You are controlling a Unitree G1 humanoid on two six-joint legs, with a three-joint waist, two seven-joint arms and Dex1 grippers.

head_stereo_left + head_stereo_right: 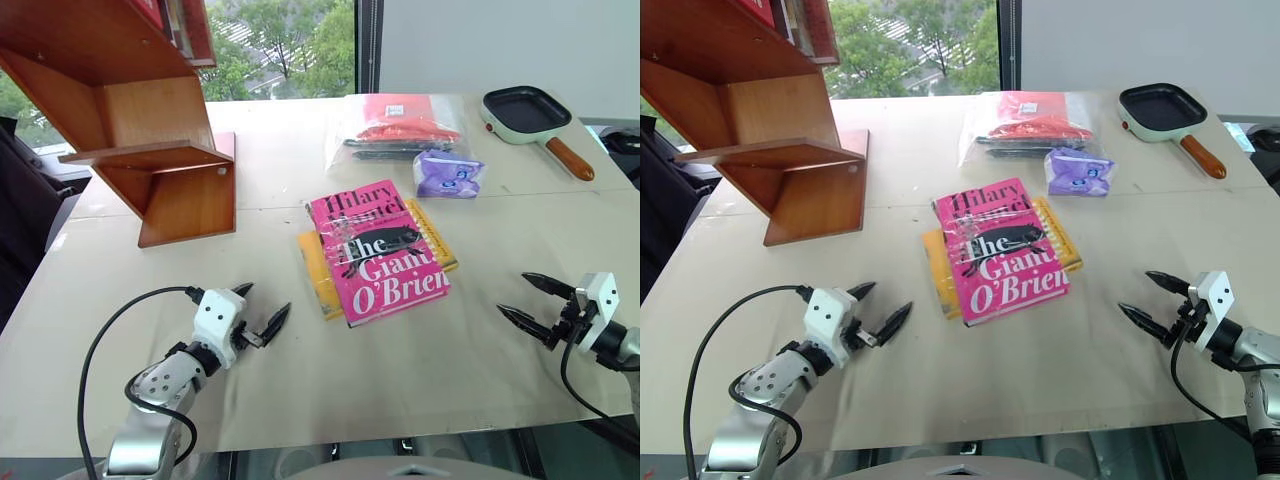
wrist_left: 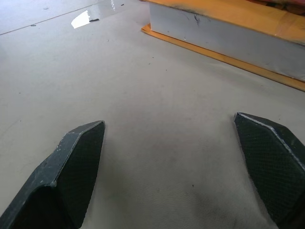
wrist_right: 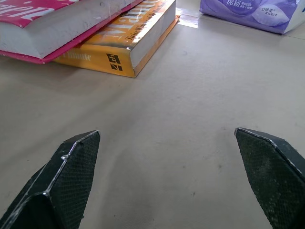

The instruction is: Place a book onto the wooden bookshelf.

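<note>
Still pre-grab: bright pink glossy hardcover book point(image 1: 378, 253) flat on yellow-orange book point(image 1: 322, 277), both jaws spread either side. Next: closing in, then wooden bookshelf point(image 1: 150, 120).

Lab-like room: cloth-covered table point(image 1: 480, 380), big window point(image 1: 280, 45).

Bright daylight from the window point(image 1: 280, 45) beyond the table's point(image 1: 150, 250) far edge. Glare on the book's point(image 1: 378, 255) plastic wrap and on the table near its far edge. Shadows soft. Wrist views: fingertips point(image 2: 76, 162) slightly soft, rest sharp.
</note>
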